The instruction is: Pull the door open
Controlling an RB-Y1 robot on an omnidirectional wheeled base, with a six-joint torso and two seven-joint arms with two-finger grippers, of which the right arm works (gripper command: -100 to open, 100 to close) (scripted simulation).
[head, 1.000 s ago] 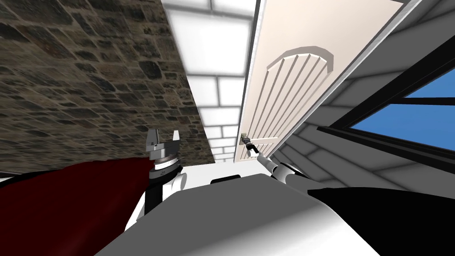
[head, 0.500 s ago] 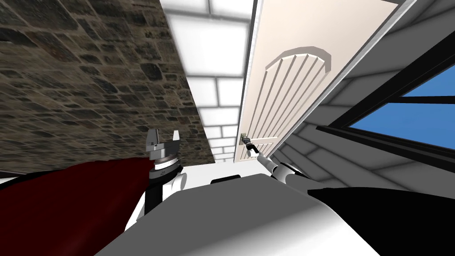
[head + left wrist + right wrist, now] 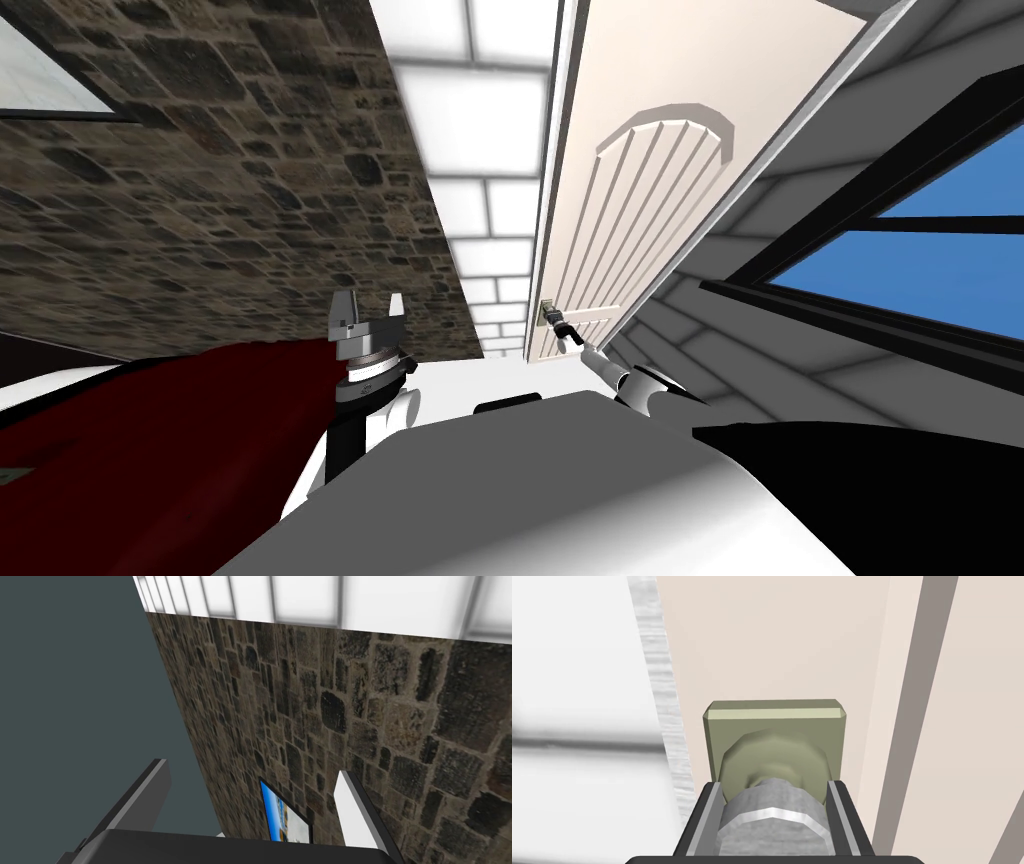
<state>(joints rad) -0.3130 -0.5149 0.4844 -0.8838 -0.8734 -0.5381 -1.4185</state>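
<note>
A cream door [image 3: 640,190] with a ribbed arched panel stands shut ahead of me, its free edge next to a white tiled wall. Its grey knob [image 3: 774,816] sits on an olive square plate [image 3: 772,726] near that edge. My right gripper [image 3: 560,327] is shut on the knob, one finger pressed to each side [image 3: 709,821]. The cream door face [image 3: 792,641] lies just behind the plate. My left gripper [image 3: 368,312] is raised at my left, open, with nothing between its fingers [image 3: 352,811].
A rough stone wall [image 3: 200,200] runs along the left with a dark red cloth-like shape [image 3: 170,450] below it. A grey panelled wall with a black-framed blue window [image 3: 900,270] is on the right. The white tiled wall runs beside the door.
The door is still shut in its frame. My view has shifted, bringing a pale frame into the top left corner.
</note>
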